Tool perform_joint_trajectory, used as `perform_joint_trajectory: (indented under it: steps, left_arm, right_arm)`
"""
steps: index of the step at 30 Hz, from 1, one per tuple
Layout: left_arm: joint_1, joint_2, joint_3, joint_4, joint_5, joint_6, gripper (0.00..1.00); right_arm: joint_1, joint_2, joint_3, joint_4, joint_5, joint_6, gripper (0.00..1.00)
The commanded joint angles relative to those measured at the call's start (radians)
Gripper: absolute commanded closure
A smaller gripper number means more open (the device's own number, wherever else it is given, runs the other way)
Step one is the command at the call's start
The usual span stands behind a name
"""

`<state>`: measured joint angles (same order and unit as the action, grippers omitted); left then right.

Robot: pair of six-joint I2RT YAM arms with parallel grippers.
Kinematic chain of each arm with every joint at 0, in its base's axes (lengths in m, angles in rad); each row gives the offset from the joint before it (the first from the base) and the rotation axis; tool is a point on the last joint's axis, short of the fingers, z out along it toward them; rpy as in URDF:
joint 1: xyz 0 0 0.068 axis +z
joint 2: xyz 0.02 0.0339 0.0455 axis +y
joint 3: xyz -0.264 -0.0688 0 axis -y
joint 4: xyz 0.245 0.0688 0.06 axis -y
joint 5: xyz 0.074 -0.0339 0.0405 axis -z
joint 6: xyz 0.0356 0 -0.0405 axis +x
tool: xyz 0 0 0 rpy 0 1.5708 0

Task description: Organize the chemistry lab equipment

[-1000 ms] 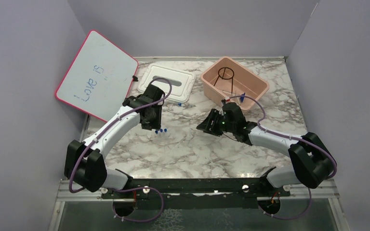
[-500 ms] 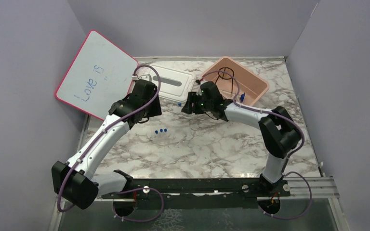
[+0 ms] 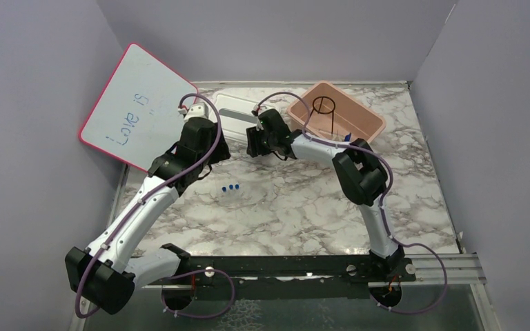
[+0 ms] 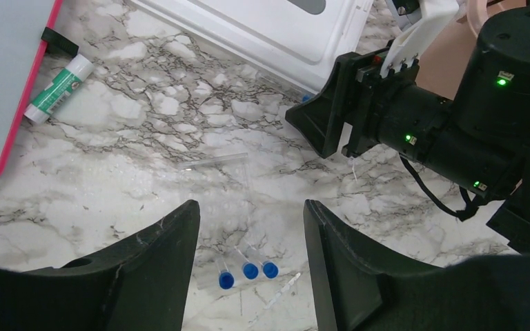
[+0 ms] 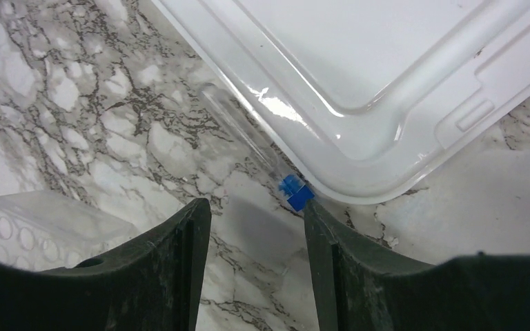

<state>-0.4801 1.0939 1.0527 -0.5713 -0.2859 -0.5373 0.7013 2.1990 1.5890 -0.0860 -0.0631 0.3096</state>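
Hovering my right gripper, jaws wide apart and empty, just short of the blue-capped tube lying slantwise against the white lid.

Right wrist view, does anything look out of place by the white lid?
Yes. A clear tube lies flat on the marble, right against the white lid edge, its blue cap at the lid's corner. Three more blue-capped tubes stand in the clear rack mid-table, outside the pink bin.
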Motion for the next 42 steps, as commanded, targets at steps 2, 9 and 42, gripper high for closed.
perform_joint_trajectory:
  steps: [2,9,42]
  left_arm:
    - [0.000,-0.017,-0.014,0.040,-0.015,0.013,0.40]
    - [0.003,-0.024,-0.026,0.042,-0.013,0.020,0.39]
    - [0.014,-0.078,-0.044,0.040,-0.003,-0.012,0.38]
  right_arm:
    - [0.013,0.068,0.075,-0.034,0.094,-0.090,0.43]
    - [0.037,0.158,0.153,-0.086,0.121,-0.180,0.43]
    - [0.106,0.188,0.230,-0.090,0.070,-0.278,0.92]
